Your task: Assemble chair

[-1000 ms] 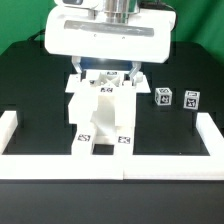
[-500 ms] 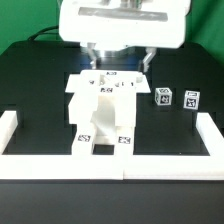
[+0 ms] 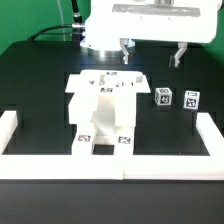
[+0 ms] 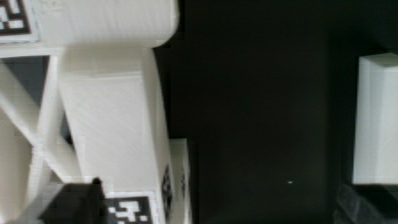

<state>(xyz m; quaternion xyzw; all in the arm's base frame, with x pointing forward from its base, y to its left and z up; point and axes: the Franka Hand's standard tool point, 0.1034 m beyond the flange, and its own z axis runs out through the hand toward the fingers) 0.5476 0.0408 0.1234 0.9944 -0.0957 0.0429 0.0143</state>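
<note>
White chair (image 3: 100,112) sits mid-counter (image 3: 40,90), partly joined, tags visible on it. Two small tagged cubes stand side by side, apart from it, toward the exterior view's right. Hand (image 3: 152,52) hangs above the counter, fingers wide apart, gripping nothing. Wrist view shows the white frame (image 4: 107,100).

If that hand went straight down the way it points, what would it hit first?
Probably the black table just beside the chair. The open hand might clip the chair's edge instead, since depth is unclear.
</note>
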